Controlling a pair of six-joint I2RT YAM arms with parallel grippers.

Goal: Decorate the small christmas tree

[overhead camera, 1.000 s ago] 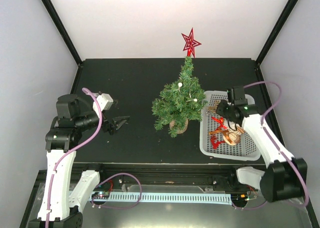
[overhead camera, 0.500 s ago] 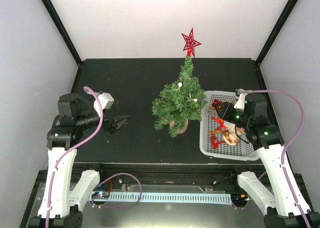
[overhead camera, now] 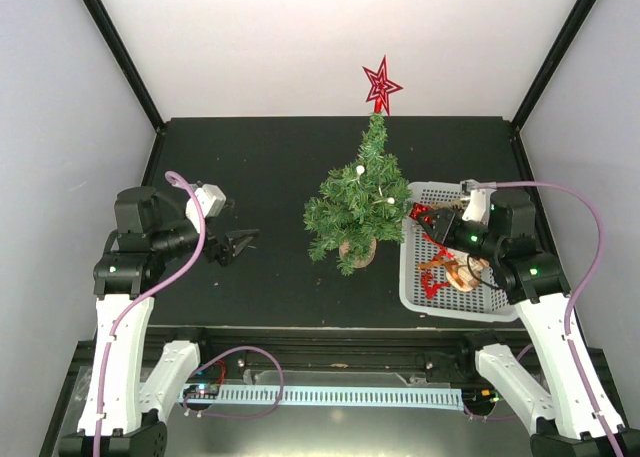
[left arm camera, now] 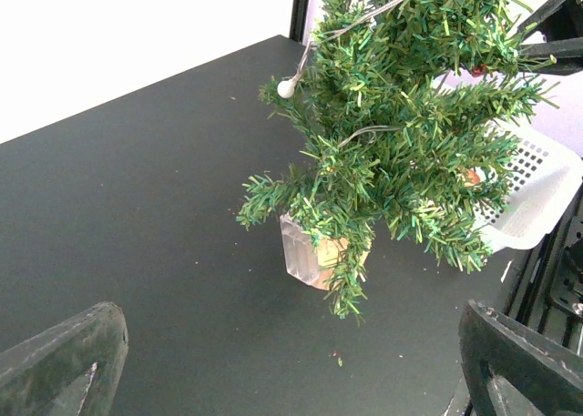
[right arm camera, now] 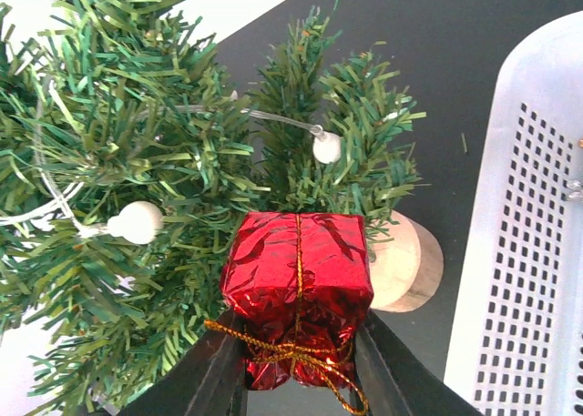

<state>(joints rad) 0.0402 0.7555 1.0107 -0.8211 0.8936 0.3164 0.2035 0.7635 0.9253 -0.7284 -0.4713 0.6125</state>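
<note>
The matte black tabletop (overhead camera: pixel 260 157) carried a few pale specks and sat inside a booth of plain white walls (overhead camera: pixel 300 37) with black corner posts (overhead camera: pixel 120 52). The small christmas tree (overhead camera: pixel 358 202) stood upright a little right of the tabletop's middle on its round wooden base (right arm camera: pixel 407 261). A red star (overhead camera: pixel 381 84) sat on its tip, and white bead lights (right arm camera: pixel 137 221) on a thin wire ran through its branches. Just beside it, along the right edge, lay a white perforated basket (overhead camera: pixel 500 307) holding a red ornament (overhead camera: pixel 432 277) and a tan one (overhead camera: pixel 465 274). The right gripper (right arm camera: pixel 298 343) was closed partway on a shiny red gift box (right arm camera: pixel 297 289) tied with gold cord, and held it against the tree's right-hand branches above the basket's left rim. The left gripper (overhead camera: pixel 240 243) hung over the left half of the tabletop, well apart from the tree and pointing toward it. Its dark fingers (left arm camera: pixel 68 357) were spread as wide as they go, with nothing between them.
</note>
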